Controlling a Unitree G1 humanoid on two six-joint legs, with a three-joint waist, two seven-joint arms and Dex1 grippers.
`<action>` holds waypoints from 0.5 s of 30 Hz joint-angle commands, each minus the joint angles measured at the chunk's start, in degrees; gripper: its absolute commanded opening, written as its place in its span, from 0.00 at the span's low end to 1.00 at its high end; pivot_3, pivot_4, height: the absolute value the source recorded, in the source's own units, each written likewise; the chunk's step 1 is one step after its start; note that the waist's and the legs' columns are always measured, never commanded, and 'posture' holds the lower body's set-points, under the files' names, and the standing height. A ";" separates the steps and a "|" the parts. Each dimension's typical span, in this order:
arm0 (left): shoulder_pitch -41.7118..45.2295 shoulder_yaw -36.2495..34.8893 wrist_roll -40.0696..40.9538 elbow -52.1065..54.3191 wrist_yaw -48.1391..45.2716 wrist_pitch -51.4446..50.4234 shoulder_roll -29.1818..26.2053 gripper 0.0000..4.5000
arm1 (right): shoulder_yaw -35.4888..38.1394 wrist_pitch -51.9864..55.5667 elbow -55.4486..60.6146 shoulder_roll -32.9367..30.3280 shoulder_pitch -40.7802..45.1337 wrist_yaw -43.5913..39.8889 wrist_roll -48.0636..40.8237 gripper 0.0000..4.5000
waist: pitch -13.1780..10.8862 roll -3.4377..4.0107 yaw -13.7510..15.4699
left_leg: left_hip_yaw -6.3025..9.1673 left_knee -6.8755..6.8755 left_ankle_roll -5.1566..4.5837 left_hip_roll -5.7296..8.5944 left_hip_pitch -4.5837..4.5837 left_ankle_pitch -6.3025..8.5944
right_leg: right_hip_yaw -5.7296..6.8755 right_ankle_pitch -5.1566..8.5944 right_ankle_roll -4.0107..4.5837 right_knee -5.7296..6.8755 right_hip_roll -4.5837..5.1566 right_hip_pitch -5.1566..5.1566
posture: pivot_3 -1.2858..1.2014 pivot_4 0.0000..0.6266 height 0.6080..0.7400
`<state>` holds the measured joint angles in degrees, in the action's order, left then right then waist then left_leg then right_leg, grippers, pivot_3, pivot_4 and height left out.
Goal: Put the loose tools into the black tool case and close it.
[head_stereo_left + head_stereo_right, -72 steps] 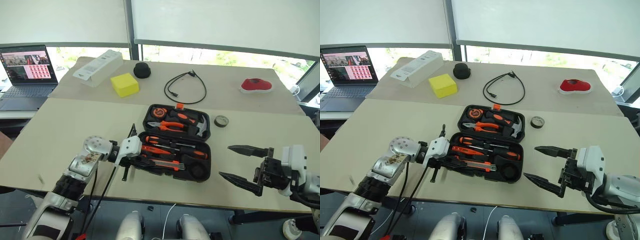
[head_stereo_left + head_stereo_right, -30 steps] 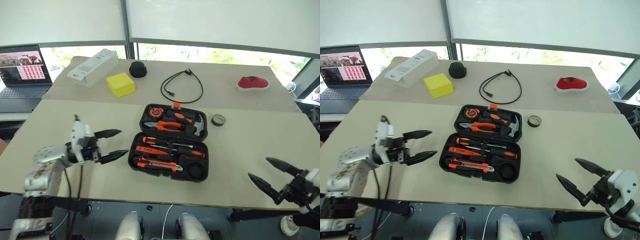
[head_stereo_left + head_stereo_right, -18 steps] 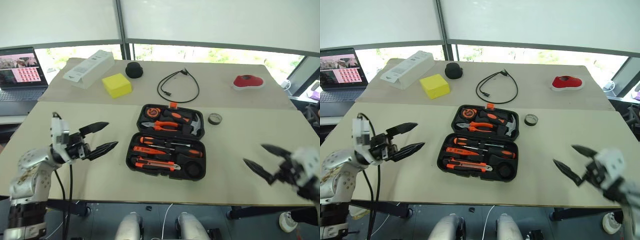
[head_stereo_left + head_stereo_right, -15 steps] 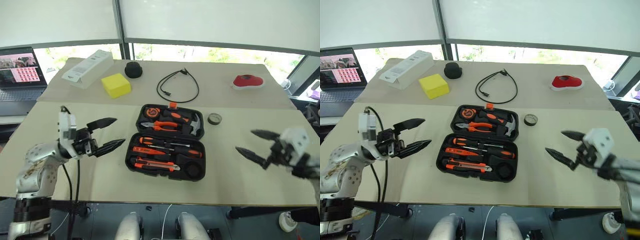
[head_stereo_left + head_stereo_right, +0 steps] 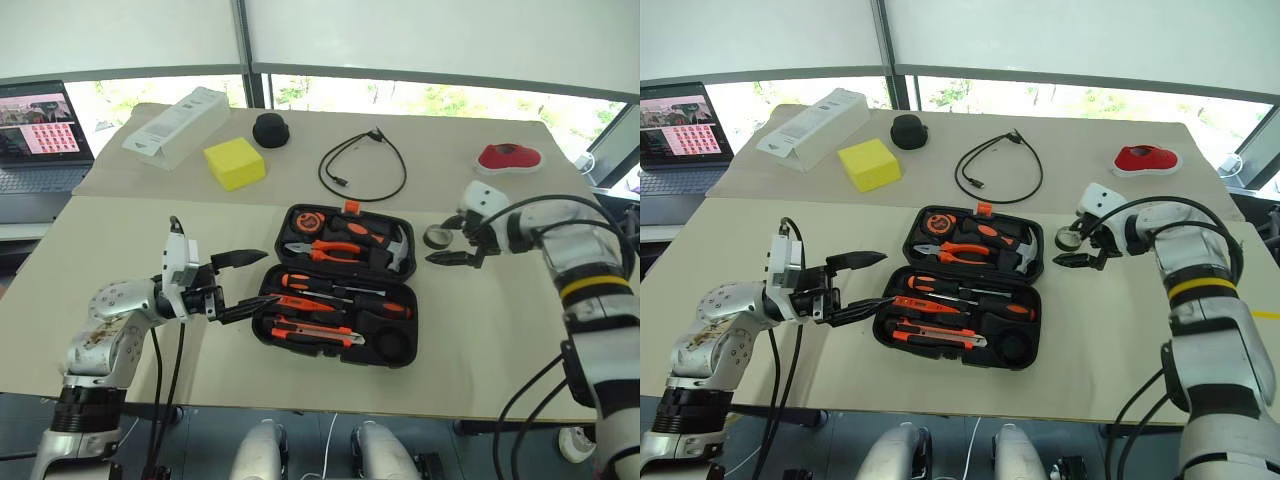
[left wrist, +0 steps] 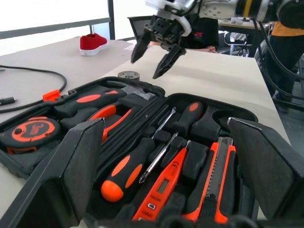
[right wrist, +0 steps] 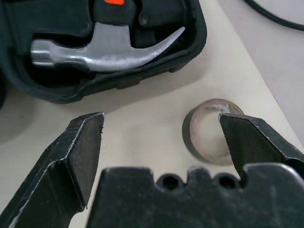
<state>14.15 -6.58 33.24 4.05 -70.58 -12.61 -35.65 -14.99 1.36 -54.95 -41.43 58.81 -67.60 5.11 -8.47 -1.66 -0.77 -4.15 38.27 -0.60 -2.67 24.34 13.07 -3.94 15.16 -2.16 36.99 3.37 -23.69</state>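
A black moulded plastic tool case [image 5: 345, 285] lies open on the table, with screwdrivers, tester pen and knife seated inside. One small dark tape roll [image 5: 437, 237] sits just beside the case's far right corner. Right gripper [image 5: 452, 246] hovers spread over the roll; left gripper [image 5: 243, 284], spread, empty, waits beside the case. Closing remains.

Left gripper [image 5: 243, 284] level, jaws spread wide; right gripper [image 5: 1077, 247] angled down, jaws spread.
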 commanded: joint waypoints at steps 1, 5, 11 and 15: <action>-1.77 -0.76 0.31 3.17 0.20 0.97 -0.47 0.99 | -0.99 -4.08 -9.17 1.97 4.89 3.35 4.20 1.00 | 0.00 0.00 -0.19 | -0.04 0.00 0.00 0.00 0.00 0.00 | -0.02 0.00 0.00 0.01 0.02 -0.01 | 0.52 0.24 1.00; -2.63 -1.04 0.26 3.68 0.19 1.06 -0.95 1.00 | -1.54 -4.18 -14.95 3.90 7.46 4.34 6.84 0.89 | -0.01 0.01 -0.17 | -0.04 0.00 0.03 -0.02 0.05 -0.02 | 0.00 -0.01 0.01 0.14 0.01 -0.16 | 0.52 0.24 1.00; -3.24 -1.65 0.47 4.10 0.19 1.10 -1.59 1.00 | -1.22 -5.50 -18.29 5.36 9.05 6.96 8.88 0.48 | -0.01 0.01 -0.37 | -0.08 0.00 0.09 -0.03 0.04 -0.06 | -0.02 -0.02 0.04 0.23 0.00 -0.21 | 0.52 0.24 1.00; -3.91 -1.80 0.56 4.74 0.41 1.03 -1.71 1.00 | -0.87 -6.56 -18.89 5.29 9.08 7.33 9.41 0.17 | -0.01 0.01 -0.41 | -0.08 0.00 0.09 -0.03 0.05 -0.06 | -0.02 -0.02 0.04 0.23 -0.01 -0.23 | 0.52 0.24 1.00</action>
<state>10.64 -6.98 33.26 6.65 -70.31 -12.60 -36.65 -17.00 -3.49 -73.84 -35.45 66.53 -60.81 14.44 -8.47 -1.65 -1.19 -4.23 38.27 -0.51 -2.70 24.39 13.01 -3.97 15.13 -2.12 37.22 3.37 -23.93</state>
